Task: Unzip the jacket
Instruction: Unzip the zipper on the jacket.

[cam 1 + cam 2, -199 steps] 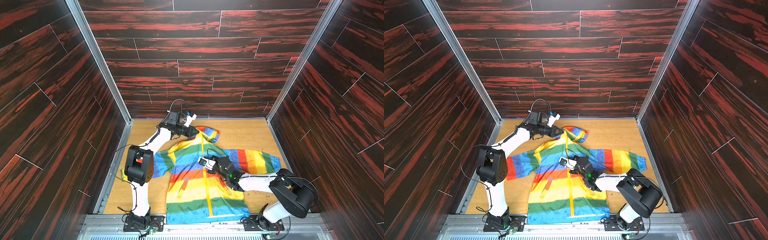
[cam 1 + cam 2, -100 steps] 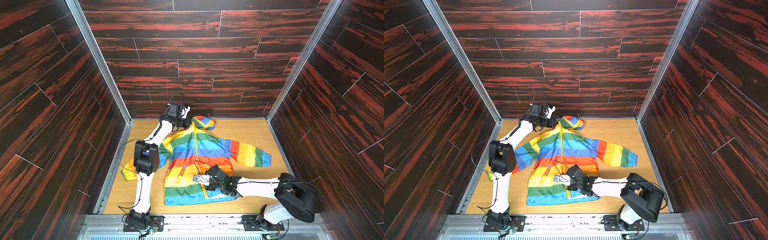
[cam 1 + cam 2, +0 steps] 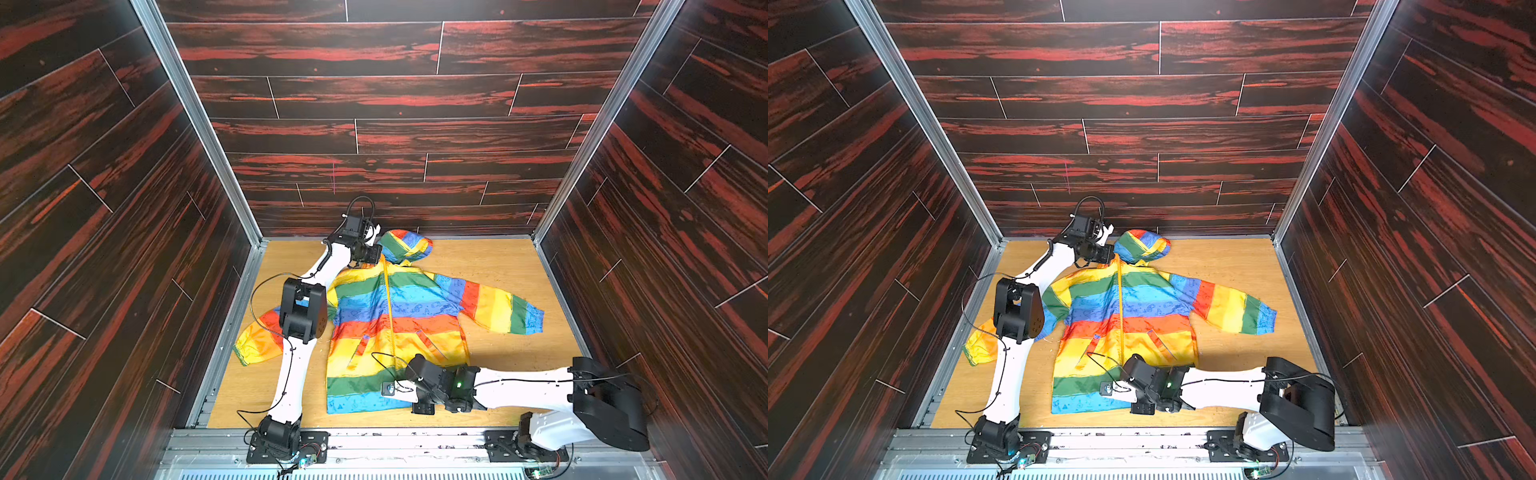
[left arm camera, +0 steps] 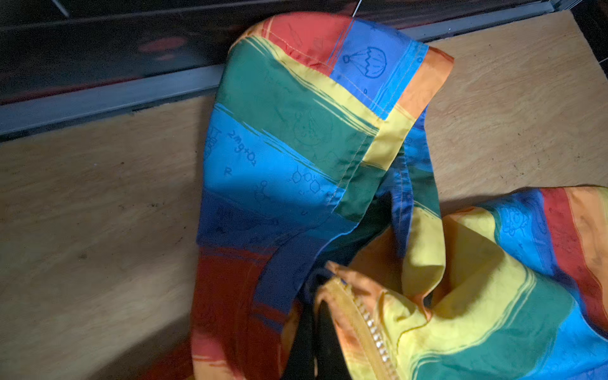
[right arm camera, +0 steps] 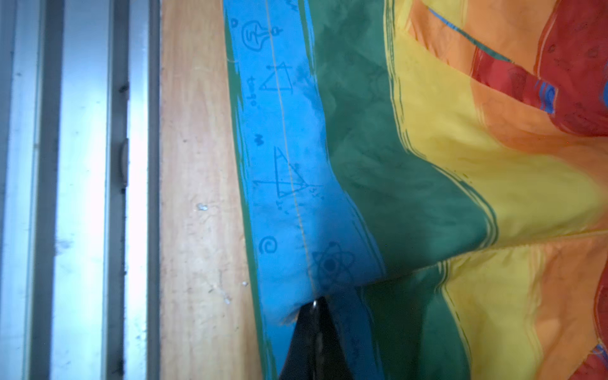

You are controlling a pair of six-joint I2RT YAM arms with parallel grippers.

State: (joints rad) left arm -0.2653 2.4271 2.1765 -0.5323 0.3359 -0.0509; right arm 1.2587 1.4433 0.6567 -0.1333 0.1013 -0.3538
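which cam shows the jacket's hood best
Left wrist view: the hood is close up, stitching and prints clear. In both top views it is small. The right wrist view shows only the hem of the jacket.

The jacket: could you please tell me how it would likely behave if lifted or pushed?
The jacket is probably floppy: its cloth folds and wrinkles at the hood. It looks thin, so likely light. Pushed, it would probably bunch rather than slide whole, as at the puckered hem.

"2mg+O2" and "R" on the jacket [image 4: 279, 138]
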